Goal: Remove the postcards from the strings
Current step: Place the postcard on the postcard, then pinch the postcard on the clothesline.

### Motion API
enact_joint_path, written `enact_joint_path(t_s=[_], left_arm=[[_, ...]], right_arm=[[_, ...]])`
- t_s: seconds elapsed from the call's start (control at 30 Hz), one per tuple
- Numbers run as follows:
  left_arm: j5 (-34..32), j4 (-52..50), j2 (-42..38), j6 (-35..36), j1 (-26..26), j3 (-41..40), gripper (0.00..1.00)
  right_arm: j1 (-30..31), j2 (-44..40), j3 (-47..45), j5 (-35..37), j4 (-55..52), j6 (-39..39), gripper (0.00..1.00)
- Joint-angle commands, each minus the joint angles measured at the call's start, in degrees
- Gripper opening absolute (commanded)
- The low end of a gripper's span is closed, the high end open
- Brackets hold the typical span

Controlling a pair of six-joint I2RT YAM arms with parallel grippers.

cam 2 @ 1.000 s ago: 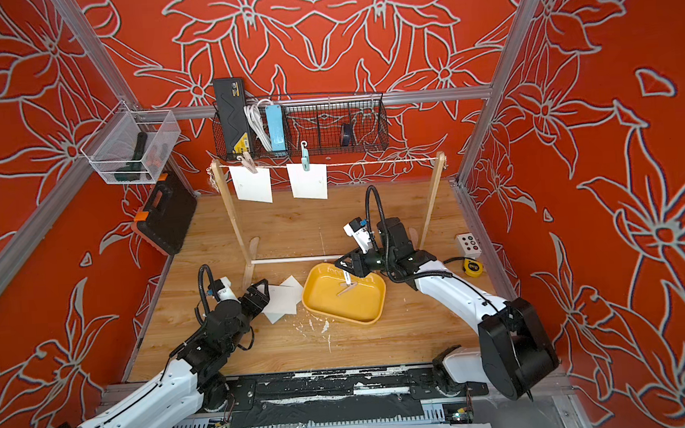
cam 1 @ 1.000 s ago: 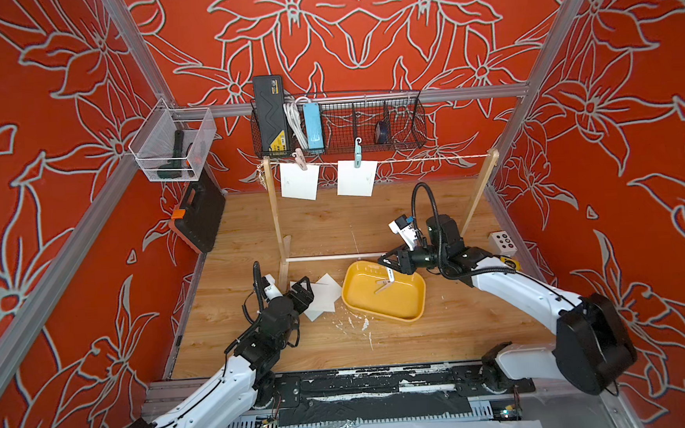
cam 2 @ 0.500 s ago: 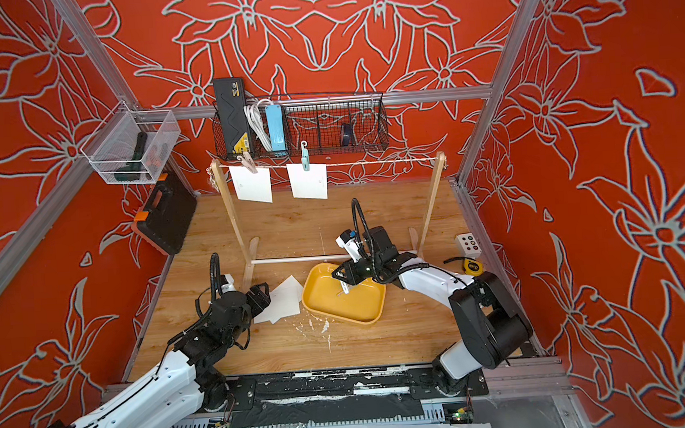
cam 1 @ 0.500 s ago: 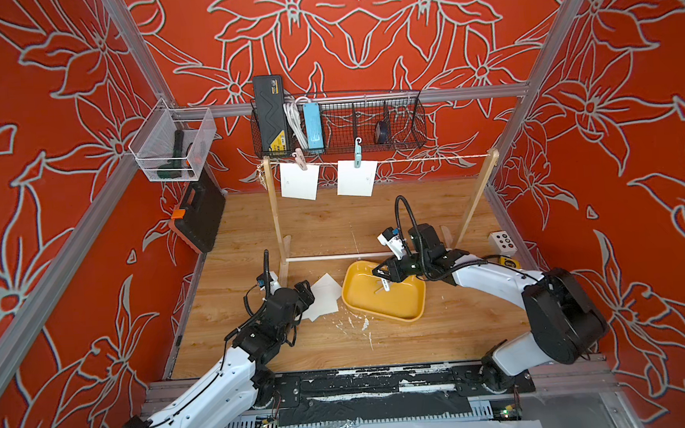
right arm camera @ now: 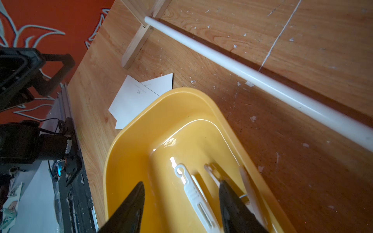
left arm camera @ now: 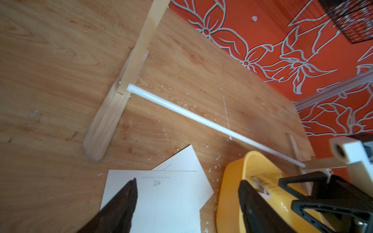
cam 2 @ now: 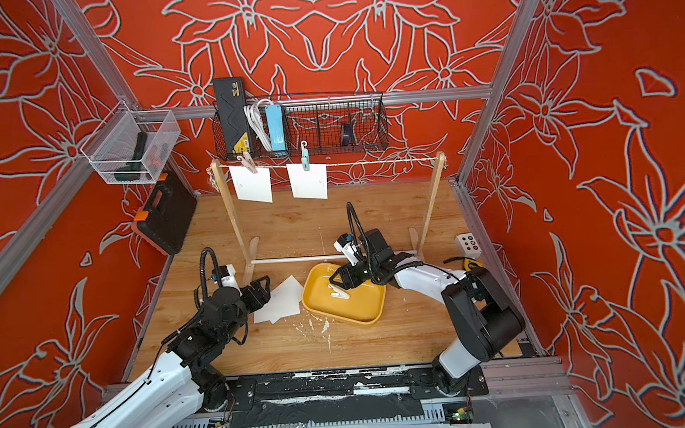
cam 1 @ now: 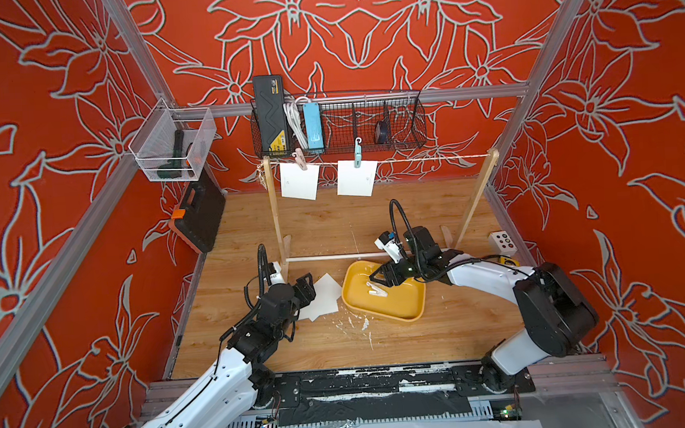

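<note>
In both top views, two pinned postcards (cam 1: 299, 181) hang from the string (cam 1: 411, 161) at the back, one under a pink clothespin (cam 1: 301, 159) and one under a teal clothespin (cam 1: 357, 157). Two loose postcards (cam 1: 325, 297) lie overlapped on the table, just beside the yellow tray (cam 1: 383, 314). The left gripper (cam 1: 308, 282) hovers low at their edge; the right gripper (cam 1: 377, 280) hangs over the tray's far end, above a white clothespin (cam 1: 376, 289). The job looks half done, and the risk lies in the half that is left: the frame is slim and light, so a tug on a card whose pin is not squeezed open would likely tear the paper or tip the posts.

In the left wrist view, the left gripper (left arm camera: 187, 181) stands wide open with nothing between its jaws. The loose postcards (left arm camera: 167, 197) lie beneath it, one corner near the tray (left arm camera: 238, 167); the white rod (left arm camera: 201, 119) and a post foot (left arm camera: 105, 125) sit beyond. A downward move here could skid the cards. Their print is too small to read, and the string is out of frame.

In the right wrist view, the right gripper (right arm camera: 181, 182) is open too, its jaws either side of the white clothespin (right arm camera: 193, 193), which lies loose on the tray floor. A second pale pin (right arm camera: 247, 181) is partly hidden behind one finger. The white pin's lower end is cut off, so whether it touches that finger cannot be told; if it does, a lift could drag it out of the tray.
</note>
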Motion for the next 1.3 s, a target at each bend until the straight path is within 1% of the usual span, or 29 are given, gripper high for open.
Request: enact_joint_path(t_s=[0.0,0.07,0.13,0.2,0.23,0.3,0.33,0.37,0.4,0.47,0.53,0.57,0.6,0.67,0.73,0.8,0.87,0.93,1.03,1.13,1.27], left_arm=[[2.2,6.4,-2.7,4.5,0.4,-1.0,0.73],[3.1,9.5,-4.6,4.7,0.4,-2.0,0.73],[5.5,13.3,-5.5,4.5,0.4,-2.9,0.72],[8.6,17.0,-4.8,3.4,0.4,-3.0,0.76],[10.5,18.8,-3.9,3.2,0.4,-2.9,0.79],[14.2,22.2,-1.5,2.6,0.4,-2.3,0.81],[15.9,24.2,-0.1,1.7,0.4,-2.1,0.82],[17.9,27.0,1.5,1.2,0.4,-2.1,0.85],[18.8,29.4,2.6,0.1,0.4,-2.0,0.87],[21.5,36.1,5.8,-1.3,0.4,-2.2,0.90],[21.8,40.7,9.1,-3.1,0.4,-1.6,0.93],[22.6,43.5,11.1,-3.5,0.4,-1.1,0.93],[23.7,46.4,12.8,-3.5,0.4,-0.7,0.92],[25.0,51.5,17.4,-5.3,0.1,0.9,0.89],[23.0,57.3,21.6,-6.1,-1.3,1.4,0.88],[19.6,61.9,24.8,-4.3,-3.5,2.5,0.88],[16.5,65.0,28.4,-2.9,-5.8,4.7,0.90],[14.4,70.4,32.7,-3.8,-7.2,5.8,0.91],[15.1,81.5,41.0,-7.3,-7.2,7.7,0.92],[14.1,91.0,48.5,-9.0,-7.8,10.4,0.92],[13.4,97.3,56.6,-9.0,-8.0,15.8,0.92]], right_arm=[[0.5,-4.2,1.7,1.4,-2.3,-1.2,0.60],[0.6,-6.9,1.4,1.7,-3.0,-1.1,0.61],[0.6,-10.3,1.2,2.1,-4.6,-1.2,0.61],[0.7,-13.8,1.2,2.6,-6.5,-1.6,0.62],[0.7,-15.8,1.2,2.9,-7.6,-1.8,0.63],[0.8,-19.5,1.6,4.2,-9.9,-2.0,0.67],[0.7,-21.5,1.9,4.9,-11.3,-2.1,0.70],[0.7,-23.5,2.3,5.7,-12.5,-2.0,0.75],[0.8,-25.4,2.4,6.4,-13.5,-2.0,0.77],[0.8,-29.2,3.0,8.4,-15.4,-1.9,0.82],[0.7,-31.9,3.9,9.1,-17.3,-2.0,0.86],[0.7,-32.7,4.6,9.1,-18.3,-2.1,0.94],[0.7,-33.1,5.2,9.0,-19.1,-2.3,0.98],[0.8,-34.3,6.1,8.3,-19.8,-2.1,0.98],[0.7,-35.9,6.1,8.3,-19.0,-1.5,0.98],[0.7,-37.2,6.2,8.4,-18.8,-1.3,0.98],[0.6,-37.8,6.7,8.1,-19.2,-1.4,0.98],[0.6,-38.4,7.0,7.8,-19.5,-1.5,0.98],[0.6,-39.1,7.3,7.6,-19.6,-1.7,0.97],[0.6,-39.8,7.4,7.2,-19.7,-2.0,0.97],[0.6,-40.3,7.5,6.3,-19.9,-2.7,0.97]])
